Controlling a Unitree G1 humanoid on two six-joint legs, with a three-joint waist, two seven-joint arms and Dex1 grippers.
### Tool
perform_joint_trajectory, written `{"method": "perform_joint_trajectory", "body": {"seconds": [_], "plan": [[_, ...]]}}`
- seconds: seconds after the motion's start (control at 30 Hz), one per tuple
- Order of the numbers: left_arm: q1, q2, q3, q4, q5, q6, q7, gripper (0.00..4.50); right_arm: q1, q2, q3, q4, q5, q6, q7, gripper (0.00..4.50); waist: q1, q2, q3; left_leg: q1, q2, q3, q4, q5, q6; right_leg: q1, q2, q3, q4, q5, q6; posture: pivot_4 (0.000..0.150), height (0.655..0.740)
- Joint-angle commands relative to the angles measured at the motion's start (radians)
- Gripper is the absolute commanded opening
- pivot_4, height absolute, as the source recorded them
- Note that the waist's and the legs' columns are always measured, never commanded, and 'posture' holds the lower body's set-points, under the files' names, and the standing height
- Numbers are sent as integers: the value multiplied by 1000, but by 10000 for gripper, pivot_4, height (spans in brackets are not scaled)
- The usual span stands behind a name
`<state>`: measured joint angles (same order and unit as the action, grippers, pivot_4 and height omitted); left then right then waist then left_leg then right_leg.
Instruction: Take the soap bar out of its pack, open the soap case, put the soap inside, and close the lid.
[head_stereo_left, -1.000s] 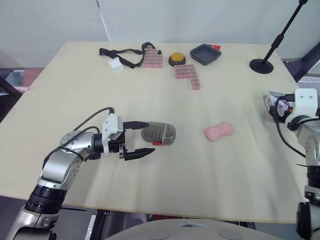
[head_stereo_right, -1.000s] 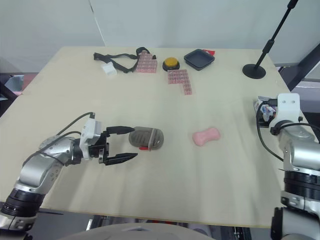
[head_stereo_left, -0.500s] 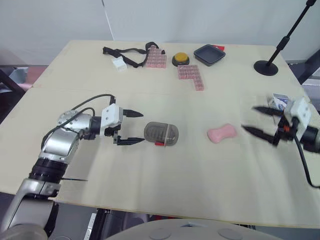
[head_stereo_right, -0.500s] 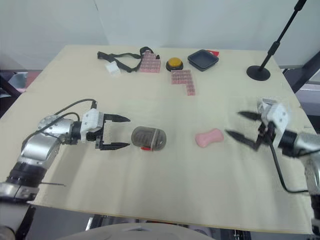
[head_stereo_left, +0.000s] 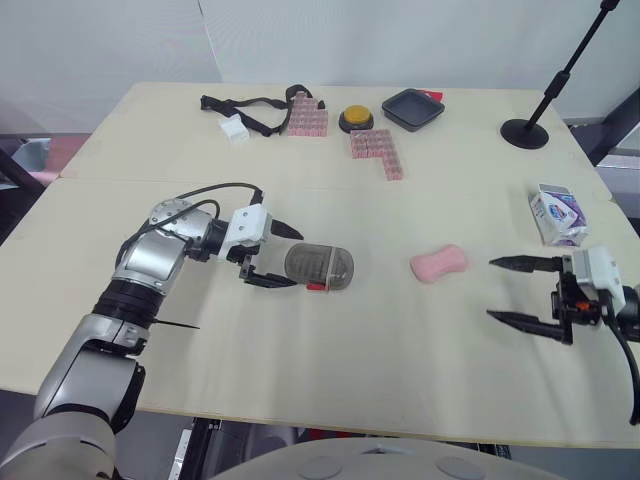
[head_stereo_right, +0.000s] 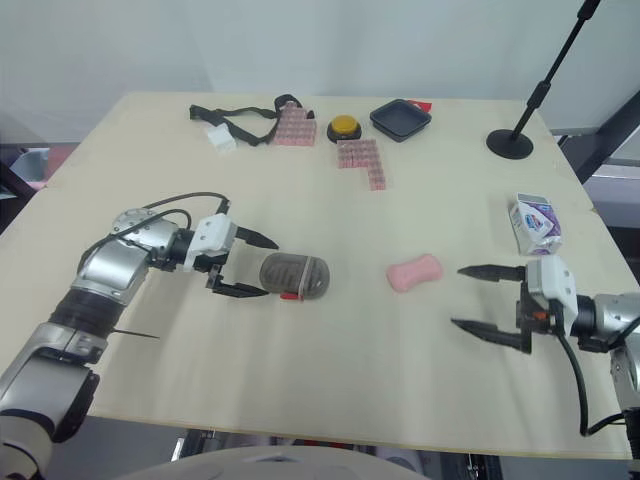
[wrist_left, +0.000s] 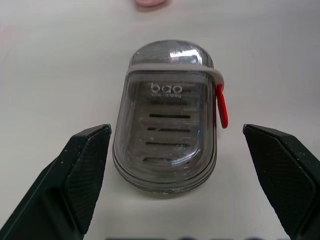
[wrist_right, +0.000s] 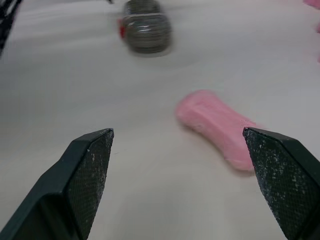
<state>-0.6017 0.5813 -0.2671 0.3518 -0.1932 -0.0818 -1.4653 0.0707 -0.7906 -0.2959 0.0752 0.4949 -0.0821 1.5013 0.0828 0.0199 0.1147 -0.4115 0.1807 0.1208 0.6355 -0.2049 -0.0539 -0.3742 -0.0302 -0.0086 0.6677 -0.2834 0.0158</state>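
**Left gripper.** The fingers (wrist_left: 87, 170) of the left gripper (head_stereo_left: 288, 259) are spread wide. One stands on each side of the near end of the soap case (head_stereo_left: 320, 267), with a gap between each finger and the case wall. Nothing is held.

**Soap case.** The case is a translucent grey oval. It lies flat on the table (head_stereo_left: 300, 400), and its lid is closed. A pale band crosses the lid, and a red tab (wrist_left: 221, 106) sits on one side.

**Right gripper.** The right gripper (head_stereo_left: 491, 289) is also fully spread and holds nothing. It hovers low over the table, and its fingertips point toward the soap bar (head_stereo_left: 438, 263) from nearby without touching it.

**Soap bar.** The bar is pink and unwrapped. It lies on the bare tabletop between the soap case and the right gripper, apart from both.

**Soap pack.** The soap pack (head_stereo_left: 556, 213) is a white and purple box. It lies on the table beyond the right gripper, near the table's right edge.

**Far edge of the table.** These items are well apart from the work area:
- a black strap (head_stereo_left: 250, 103)
- two pink block sheets (head_stereo_left: 375, 150)
- a yellow button (head_stereo_left: 354, 118)
- a black tray (head_stereo_left: 411, 108)
- a round stand base (head_stereo_left: 524, 131)
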Motion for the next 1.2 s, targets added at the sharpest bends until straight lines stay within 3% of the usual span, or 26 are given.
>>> {"method": "perform_joint_trajectory", "body": {"seconds": [0.03,1.2], "plan": [[-32,-7,-2,18,19,-31,-4,45000,-12,-4,-2,10,-1,-61,17,44392,-1,0,0,0,0,0,0,0,0,0,0,0,0,0,0,1500,7400],[-80,-127,-16,219,124,-180,72,45000,-9,-37,37,7,-13,-26,-39,44392,0,0,0,-1,0,1,2,0,4,-2,-2,-1,1,0,-1,1500,7400]]}}
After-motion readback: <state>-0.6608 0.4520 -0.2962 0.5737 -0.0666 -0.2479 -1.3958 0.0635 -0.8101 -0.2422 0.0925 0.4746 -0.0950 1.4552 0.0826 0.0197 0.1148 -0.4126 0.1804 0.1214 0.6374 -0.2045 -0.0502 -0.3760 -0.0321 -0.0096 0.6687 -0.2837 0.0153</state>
